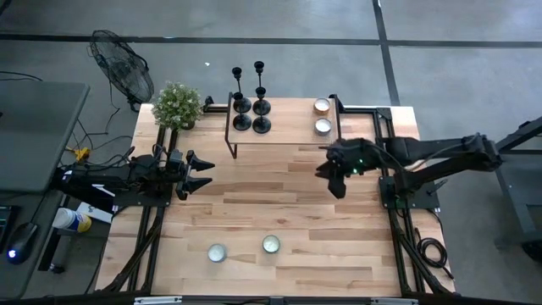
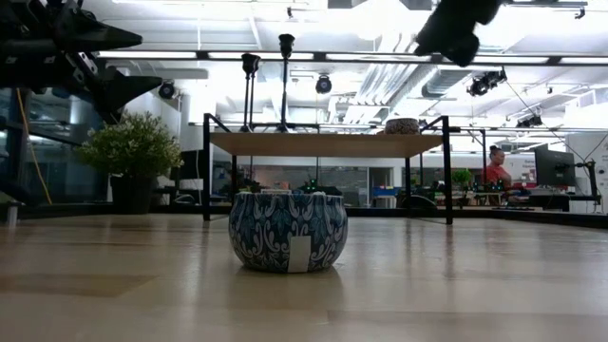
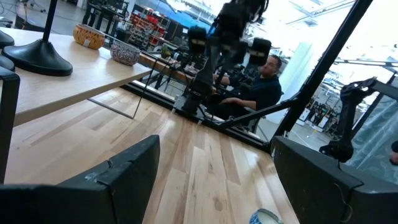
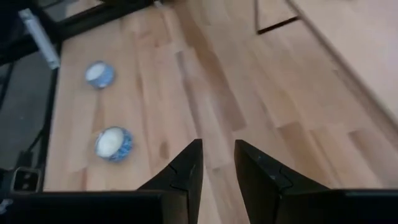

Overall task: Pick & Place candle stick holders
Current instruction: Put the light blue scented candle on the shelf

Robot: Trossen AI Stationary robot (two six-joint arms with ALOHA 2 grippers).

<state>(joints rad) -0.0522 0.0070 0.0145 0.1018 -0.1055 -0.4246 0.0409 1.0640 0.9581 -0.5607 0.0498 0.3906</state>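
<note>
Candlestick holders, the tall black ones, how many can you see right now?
4, all standing clustered on the raised wooden shelf at the table's far edge: two in back, two in front. None appears hidden.

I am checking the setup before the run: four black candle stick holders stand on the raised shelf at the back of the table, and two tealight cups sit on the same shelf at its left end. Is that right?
Not quite. The high view shows the two tealight cups at the right end of the raised shelf, not its left. The four candle stick holders do stand on that shelf, toward its left end.
</note>
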